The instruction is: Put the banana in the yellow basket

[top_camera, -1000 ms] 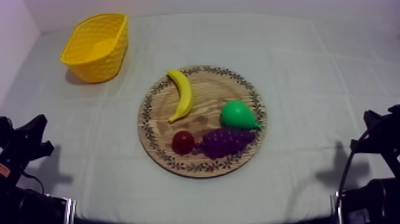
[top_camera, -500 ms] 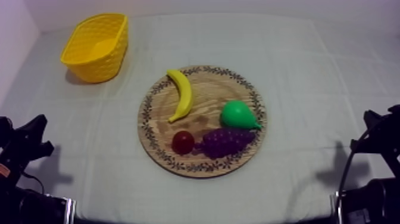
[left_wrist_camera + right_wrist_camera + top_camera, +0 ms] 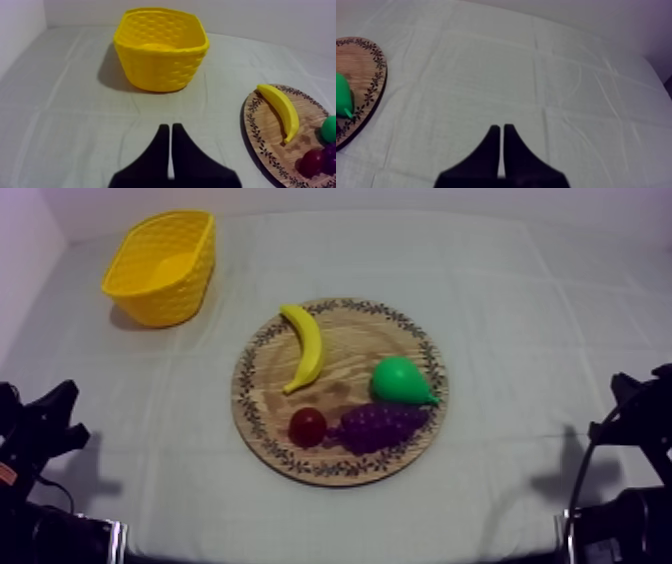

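Observation:
A yellow banana (image 3: 304, 345) lies on the upper left part of the round wooden board (image 3: 340, 468) in the middle of the table; it is also seen as the banana (image 3: 281, 108) on the board (image 3: 260, 135). The yellow basket (image 3: 162, 266) stands at the far left of the table, and the basket (image 3: 160, 47) is straight ahead of my left gripper (image 3: 170, 128). That gripper is shut on nothing, high over the cloth. My left gripper (image 3: 60, 403) rests at the table's left edge. My right gripper (image 3: 501, 129) is shut on nothing over bare cloth, right of the board (image 3: 368, 75).
On the board also lie a green pear (image 3: 398, 380), a bunch of purple grapes (image 3: 378, 426) and a small red fruit (image 3: 307, 426). My right arm (image 3: 630, 418) rests at the right edge. Bare cloth lies between the board and the basket.

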### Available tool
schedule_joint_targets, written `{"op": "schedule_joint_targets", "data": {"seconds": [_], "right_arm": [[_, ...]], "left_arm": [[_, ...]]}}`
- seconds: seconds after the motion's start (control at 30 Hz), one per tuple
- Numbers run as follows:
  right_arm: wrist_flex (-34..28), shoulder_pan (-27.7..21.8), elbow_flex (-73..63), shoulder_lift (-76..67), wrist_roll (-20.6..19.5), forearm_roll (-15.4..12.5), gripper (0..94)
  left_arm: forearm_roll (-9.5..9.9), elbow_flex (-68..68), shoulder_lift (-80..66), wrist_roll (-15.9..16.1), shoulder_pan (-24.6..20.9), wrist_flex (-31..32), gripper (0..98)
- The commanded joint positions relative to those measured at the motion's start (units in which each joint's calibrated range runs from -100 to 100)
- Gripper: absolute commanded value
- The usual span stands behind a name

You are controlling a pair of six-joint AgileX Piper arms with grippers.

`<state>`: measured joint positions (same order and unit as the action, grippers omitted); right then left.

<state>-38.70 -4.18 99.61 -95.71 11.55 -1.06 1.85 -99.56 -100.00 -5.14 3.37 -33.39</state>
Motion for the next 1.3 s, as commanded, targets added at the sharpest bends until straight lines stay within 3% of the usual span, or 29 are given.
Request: {"op": "schedule_joint_targets", "data": {"seconds": [0.0, 0.67, 0.93, 1.27], "right_arm": [[0.0, 0.0, 0.1, 0.0, 0.0, 0.0, 0.4], [0.0, 0.0, 0.1, 0.0, 0.0, 0.0, 0.4], [0.0, 0.0, 0.1, 0.0, 0.0, 0.0, 0.4], [0.0, 0.0, 0.1, 0.0, 0.0, 0.0, 0.4]], "left_arm": [[0.03, 0.0, 0.0, 0.0, 0.0, -0.2, 0.1], [-0.14, 2.1, 2.9, 0.7, -0.1, 0.2, 0.1], [0.0, 20.8, 21.9, 0.2, 2.4, -2.2, 0.1], [0.06, 46.0, 45.1, -5.0, 8.4, -7.1, 0.1]]}}
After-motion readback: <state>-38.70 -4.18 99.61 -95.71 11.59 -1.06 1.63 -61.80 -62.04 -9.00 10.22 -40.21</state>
